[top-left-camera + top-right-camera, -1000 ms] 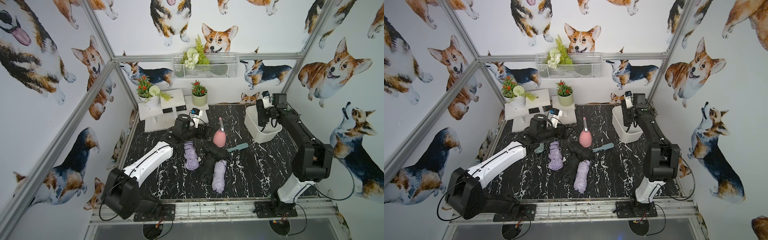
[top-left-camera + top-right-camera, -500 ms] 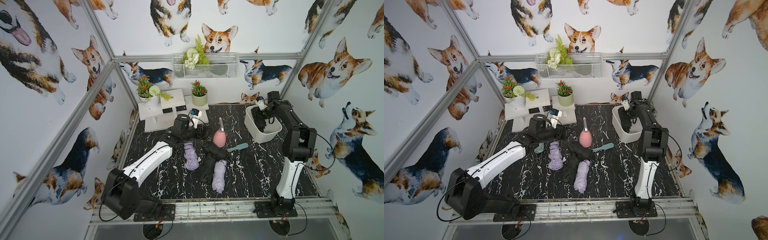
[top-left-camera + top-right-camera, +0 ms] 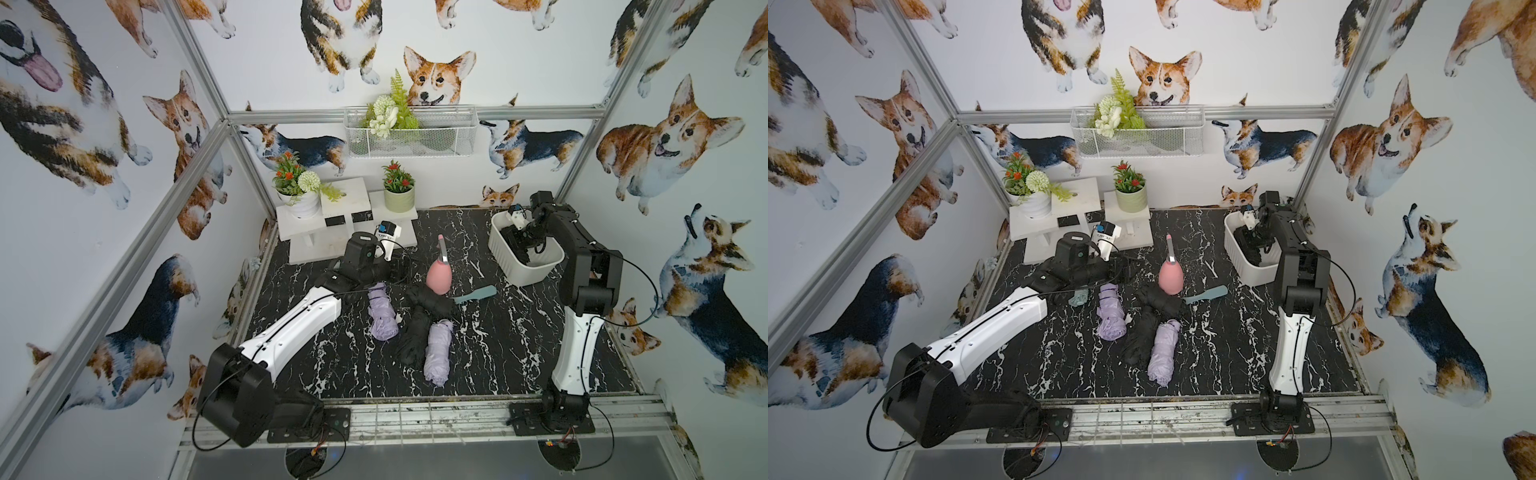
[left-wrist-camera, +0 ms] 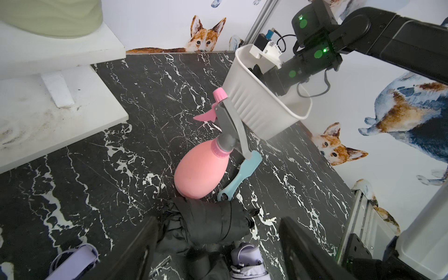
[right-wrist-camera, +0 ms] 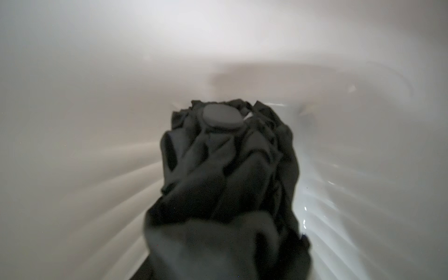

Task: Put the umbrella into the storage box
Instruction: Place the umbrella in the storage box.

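A folded black umbrella (image 5: 225,174) sits inside the storage box (image 3: 513,268), its round cap end pointing toward the ribbed white wall. The right gripper (image 3: 518,249) reaches down into the box over it. Its fingers are lost against the dark fabric, so I cannot tell whether they are spread or pinching the cloth.

The box stands at the far right of the black marbled table (image 3: 519,340), near the back wall. Toward the middle a pink spray bottle (image 3: 439,276) stands upright, with a teal brush (image 3: 476,294) lying just beside it. In front of them lies a cluster of folded umbrellas: a second black one (image 3: 430,297) by the bottle's base, a third black one (image 3: 413,336), and two lilac ones (image 3: 382,318) (image 3: 438,351) on either side.

The left gripper (image 4: 215,242) hovers low at the second black umbrella — its fingers (image 4: 138,252) spread wide, gripping nothing.
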`<state>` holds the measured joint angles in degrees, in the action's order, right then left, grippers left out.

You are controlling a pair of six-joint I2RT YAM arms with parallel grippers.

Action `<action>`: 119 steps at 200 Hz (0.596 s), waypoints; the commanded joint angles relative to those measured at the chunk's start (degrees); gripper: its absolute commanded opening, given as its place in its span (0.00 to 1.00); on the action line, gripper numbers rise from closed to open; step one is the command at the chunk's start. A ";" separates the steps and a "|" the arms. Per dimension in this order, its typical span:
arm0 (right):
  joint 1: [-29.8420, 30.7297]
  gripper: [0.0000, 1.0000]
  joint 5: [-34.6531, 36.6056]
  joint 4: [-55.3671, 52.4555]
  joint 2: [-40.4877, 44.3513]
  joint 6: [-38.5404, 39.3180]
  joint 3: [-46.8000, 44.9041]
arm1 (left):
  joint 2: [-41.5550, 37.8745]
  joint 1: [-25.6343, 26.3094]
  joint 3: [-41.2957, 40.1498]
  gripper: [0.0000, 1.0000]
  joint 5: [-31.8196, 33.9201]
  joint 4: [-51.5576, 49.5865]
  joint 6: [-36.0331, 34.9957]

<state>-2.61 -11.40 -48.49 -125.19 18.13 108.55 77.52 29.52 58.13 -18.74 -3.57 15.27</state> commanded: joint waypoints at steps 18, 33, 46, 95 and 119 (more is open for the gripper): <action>-0.11 0.75 0.51 9.38 8.31 -5.04 -4.67 | -2.38 -0.07 -2.02 0.86 1.84 0.07 0.77; -0.07 0.76 2.52 10.91 12.06 -8.31 -5.64 | -3.12 -0.08 -2.73 0.88 2.76 -0.52 1.35; -0.11 0.75 5.00 12.08 16.31 -11.76 -7.36 | -3.60 -0.07 -3.06 0.89 3.87 -2.02 2.07; 4.25 0.74 5.61 27.61 45.90 -27.77 -34.96 | -3.95 0.00 -5.88 0.89 7.45 -9.13 4.95; 10.85 0.76 3.75 26.02 54.25 -29.00 -42.38 | -4.13 0.42 -7.60 0.89 8.03 -11.10 7.07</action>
<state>2.50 -5.98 -26.68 -78.28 -4.38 73.36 73.65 29.54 52.18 -12.38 -10.81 19.51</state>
